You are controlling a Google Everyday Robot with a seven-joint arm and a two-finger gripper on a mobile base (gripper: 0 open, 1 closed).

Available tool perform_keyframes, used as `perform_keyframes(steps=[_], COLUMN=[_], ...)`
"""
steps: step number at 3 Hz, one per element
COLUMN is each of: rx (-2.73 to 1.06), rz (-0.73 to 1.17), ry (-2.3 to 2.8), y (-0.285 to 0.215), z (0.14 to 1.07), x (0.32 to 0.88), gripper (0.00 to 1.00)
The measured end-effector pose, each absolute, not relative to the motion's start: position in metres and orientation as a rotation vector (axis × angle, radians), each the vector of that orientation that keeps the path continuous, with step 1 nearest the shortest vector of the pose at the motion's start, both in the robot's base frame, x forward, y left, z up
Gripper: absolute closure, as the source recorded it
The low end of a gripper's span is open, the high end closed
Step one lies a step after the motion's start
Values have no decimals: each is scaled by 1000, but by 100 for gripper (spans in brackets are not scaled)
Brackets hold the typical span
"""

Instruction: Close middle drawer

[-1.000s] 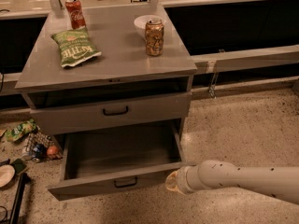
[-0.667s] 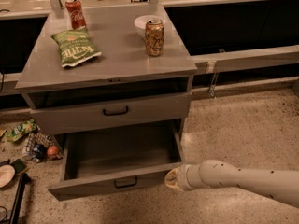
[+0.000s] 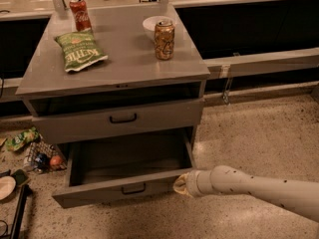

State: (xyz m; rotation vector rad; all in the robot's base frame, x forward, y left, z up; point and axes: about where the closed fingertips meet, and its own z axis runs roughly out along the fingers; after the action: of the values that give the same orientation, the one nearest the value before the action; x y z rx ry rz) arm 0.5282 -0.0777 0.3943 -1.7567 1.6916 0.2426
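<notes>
End effector (image 3: 181,184), at the tip of a pale arm reaching in from the lower right, presses against the right end of the middle drawer (image 3: 89,195) front; whether it is wide or narrow cannot be told. Since a second ago it has edged slightly toward the cabinet, and the drawer front has moved in a little with it. The drawer remains pulled far out, low near the floor, its tray showing bare grey. The drawer above (image 3: 149,116) sits nearly closed. On the counter (image 3: 134,59) stand a red can (image 3: 79,14), a green chip bag (image 3: 79,51), and a gold can (image 3: 164,33) before a white bowl (image 3: 149,22). Litter (image 3: 30,148) lies on the floor to the left.
</notes>
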Motion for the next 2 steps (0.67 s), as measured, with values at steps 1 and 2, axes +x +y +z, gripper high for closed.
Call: perform_keyframes(steps=[1, 2], rx=[-1773, -1801], rz=[242, 239], ry=[1647, 1604], y=[-71, -68], z=[394, 395], x=[546, 565], gripper=[100, 100])
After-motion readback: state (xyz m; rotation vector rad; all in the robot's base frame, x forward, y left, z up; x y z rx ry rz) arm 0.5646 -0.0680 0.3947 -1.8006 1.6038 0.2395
